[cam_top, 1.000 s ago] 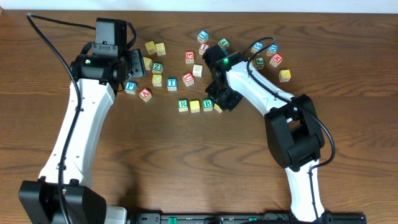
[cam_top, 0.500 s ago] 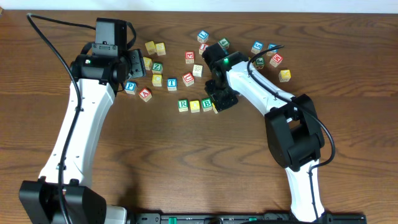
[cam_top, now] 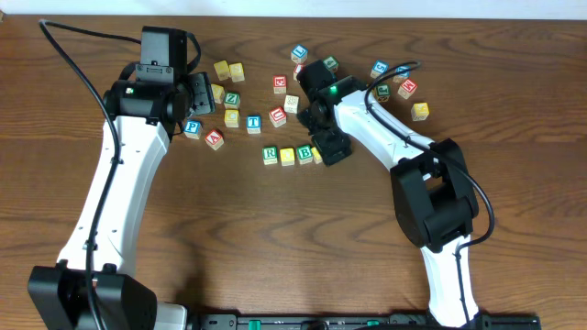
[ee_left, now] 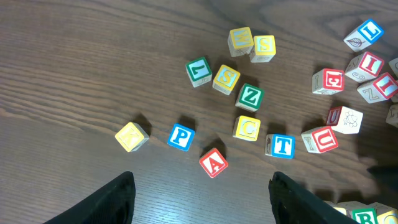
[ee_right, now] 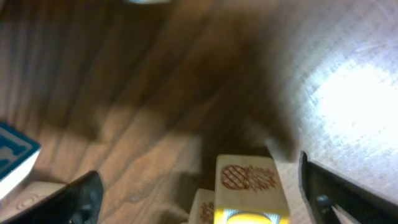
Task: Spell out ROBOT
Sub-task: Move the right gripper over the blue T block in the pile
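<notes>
On the table a row of blocks reads green R [cam_top: 269,155], yellow O [cam_top: 287,156], green B [cam_top: 305,154]. A second yellow block [cam_top: 317,157] stands at the B's right end. My right gripper [cam_top: 325,149] hangs over it, open. In the right wrist view this block [ee_right: 249,186] shows a pineapple side and a yellow top, free between the spread fingers [ee_right: 81,199]. The blue T [cam_top: 254,124] lies above the row, also seen as the blue T [ee_left: 283,145] in the left wrist view. My left gripper [cam_top: 207,94] is open and empty, over a red A [ee_left: 213,163].
Loose letter blocks lie scattered across the far half of the table: P [ee_left: 181,137], C [ee_left: 247,127], Z [ee_left: 249,96], S [ee_left: 226,77], a red U [ee_left: 323,139]. Several more blocks [cam_top: 406,88] sit behind the right arm.
My right gripper has gone from nearly shut to wide open, letting go of the yellow block beside the B. The left arm has not moved.
</notes>
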